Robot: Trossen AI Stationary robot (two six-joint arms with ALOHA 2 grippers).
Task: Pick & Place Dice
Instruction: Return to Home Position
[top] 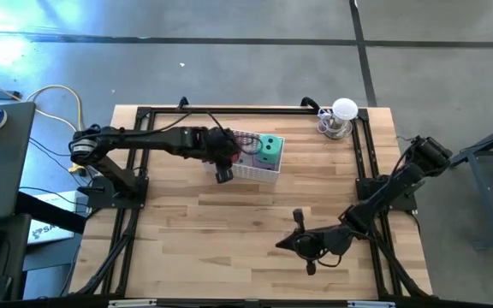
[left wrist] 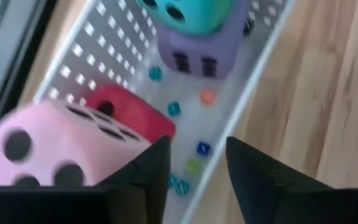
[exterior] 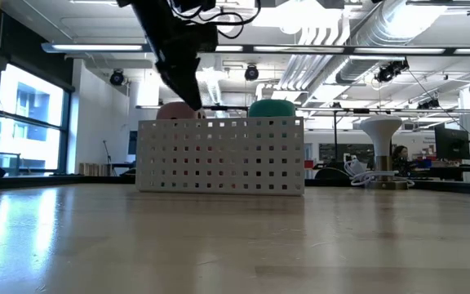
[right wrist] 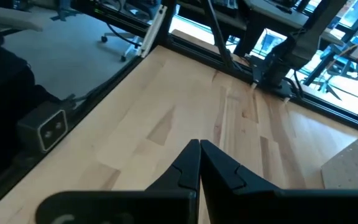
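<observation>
A white perforated basket (top: 268,171) stands at the far middle of the table and holds the dice. In the left wrist view the pink die (left wrist: 55,149) and the red die (left wrist: 132,115) lie at one end. The purple die (left wrist: 197,56) lies farther along, with the green die (left wrist: 191,12) on top of it. My left gripper (left wrist: 197,163) hovers open over the basket's near wall (left wrist: 253,93), beside the pink die, with nothing between its fingers. My right gripper (right wrist: 199,155) is shut and empty, above the table near its front right (top: 282,245).
Several tiny coloured dice (left wrist: 201,149) lie on the basket's floor. A white lamp-like stand (top: 342,115) sits at the far right corner. Black frame rails (top: 366,162) run along the table's sides and far edge. Bare wood lies between the basket and the near edge.
</observation>
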